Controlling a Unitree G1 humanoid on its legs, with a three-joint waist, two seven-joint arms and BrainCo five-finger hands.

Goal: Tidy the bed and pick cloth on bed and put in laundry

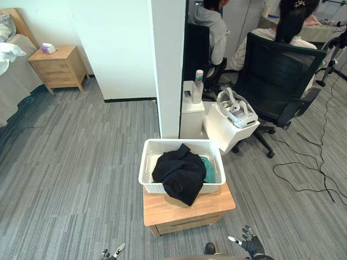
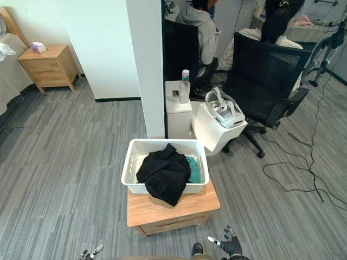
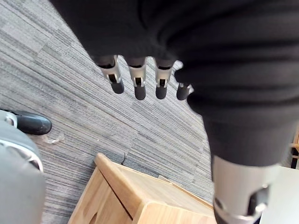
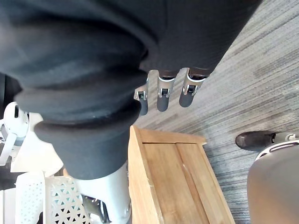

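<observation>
I see white basket (image 1: pixel 152 147) on wooden surface (image 1: pixel 214 201): black cloth (image 1: pixel 179 172) inside, spilling over basket's near rim, teal cloth (image 1: pixel 209 169) beside it. My left hand (image 3: pixel 137 83), right hand (image 4: pixel 163 95): fingers straight, empty.

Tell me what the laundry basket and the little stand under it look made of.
The basket looks like white plastic, given its moulded lattice walls. The stand looks like light wood or veneer, matte, with visible grain.
</observation>
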